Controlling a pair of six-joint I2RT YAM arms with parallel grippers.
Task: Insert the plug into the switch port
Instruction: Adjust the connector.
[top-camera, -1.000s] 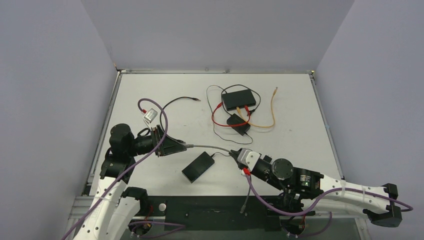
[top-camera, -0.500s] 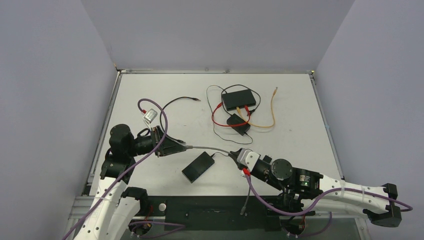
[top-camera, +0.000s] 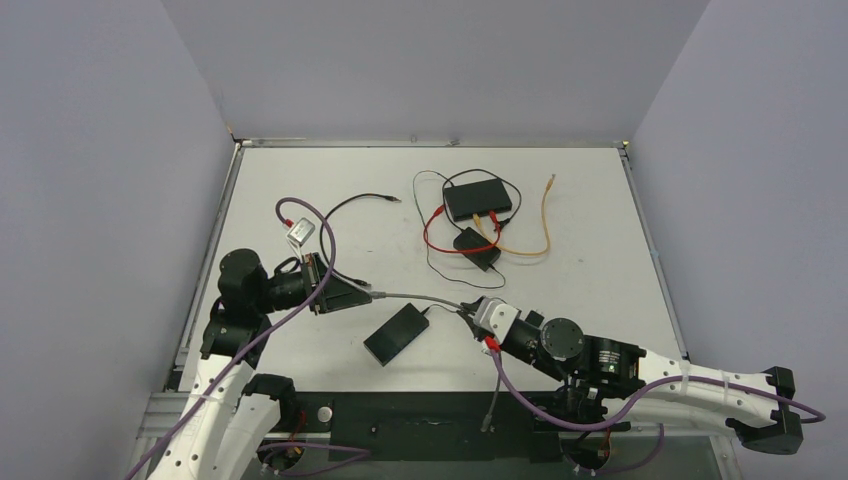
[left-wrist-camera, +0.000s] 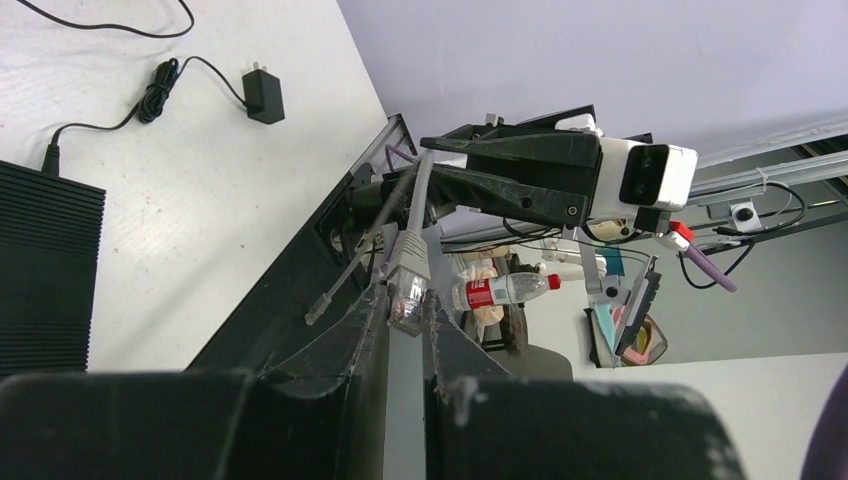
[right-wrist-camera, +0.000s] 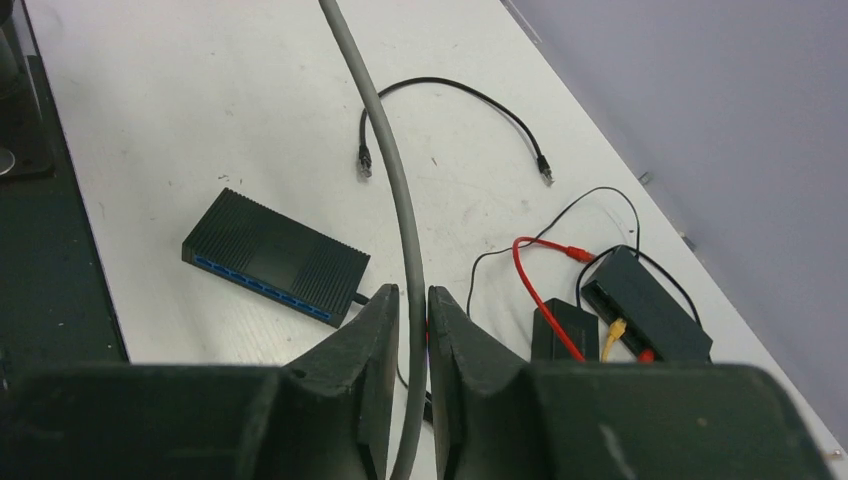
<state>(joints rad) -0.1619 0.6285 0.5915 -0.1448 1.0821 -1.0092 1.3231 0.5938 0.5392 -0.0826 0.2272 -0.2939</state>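
A grey cable (top-camera: 415, 297) spans the gap between my two grippers, well above the table. Its clear plug (left-wrist-camera: 408, 280) is pinched between the fingers of my left gripper (left-wrist-camera: 407, 300), which is shut on it at the table's left (top-camera: 368, 293). My right gripper (top-camera: 466, 307) holds the same cable (right-wrist-camera: 400, 190) farther along. Its fingers stand close on both sides (right-wrist-camera: 412, 295) and the grip looks slack. The black switch (top-camera: 396, 334) lies flat between the arms. Its row of blue ports (right-wrist-camera: 262, 283) shows in the right wrist view.
A second black box (top-camera: 478, 198) with orange and red cables plugged in sits at the back, with a small black adapter (top-camera: 476, 248) in front of it. A loose black patch cable (top-camera: 350, 205) lies at the back left. The table's dark front rail (top-camera: 430, 410) runs between the arm bases.
My left gripper has shut on the plug. The right gripper's fingers have eased slightly round the cable. Both arms have hardly moved.
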